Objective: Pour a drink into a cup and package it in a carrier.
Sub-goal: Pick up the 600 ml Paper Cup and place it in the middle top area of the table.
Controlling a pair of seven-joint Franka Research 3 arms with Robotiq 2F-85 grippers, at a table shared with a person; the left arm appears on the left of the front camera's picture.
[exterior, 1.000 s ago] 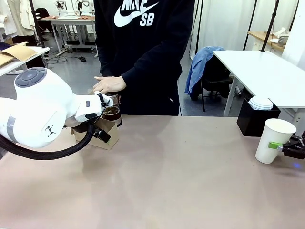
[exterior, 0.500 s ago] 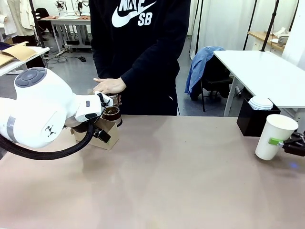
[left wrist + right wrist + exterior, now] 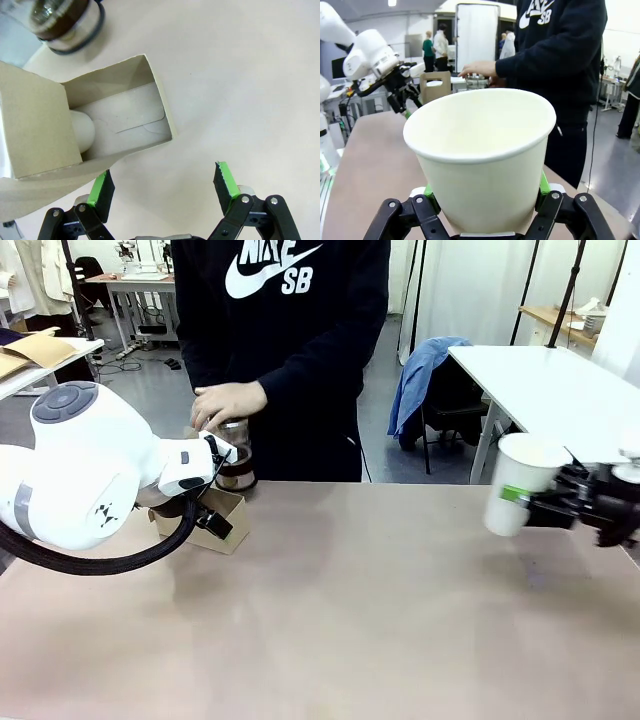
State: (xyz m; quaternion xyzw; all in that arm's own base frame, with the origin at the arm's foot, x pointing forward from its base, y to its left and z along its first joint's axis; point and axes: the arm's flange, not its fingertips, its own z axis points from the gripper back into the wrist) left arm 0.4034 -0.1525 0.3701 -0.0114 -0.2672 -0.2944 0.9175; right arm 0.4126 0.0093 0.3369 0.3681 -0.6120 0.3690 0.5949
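Note:
A person's hand (image 3: 229, 403) rests on top of the glass jug of dark drink (image 3: 236, 466), which stands at the far left by the brown carrier (image 3: 228, 512). In the left wrist view my left gripper (image 3: 164, 185) hangs open just beside the carrier (image 3: 40, 130), with the table between its green pads. A white rounded shape (image 3: 81, 132) shows inside the carrier, and the jug (image 3: 65, 25) is beyond it. My right gripper (image 3: 548, 506) is shut on the white cup (image 3: 518, 496), held upright above the table at the right. The cup (image 3: 480, 145) looks empty.
My bulky left arm (image 3: 80, 480) covers the table's left side. A white side table (image 3: 560, 390) and a chair draped with a blue jacket (image 3: 425, 380) stand behind on the right. The person stands at the far edge, left of centre.
My right gripper has lifted the cup off the table and carried it leftward. The person's hand has stayed on the jug's top. My left arm has stayed put.

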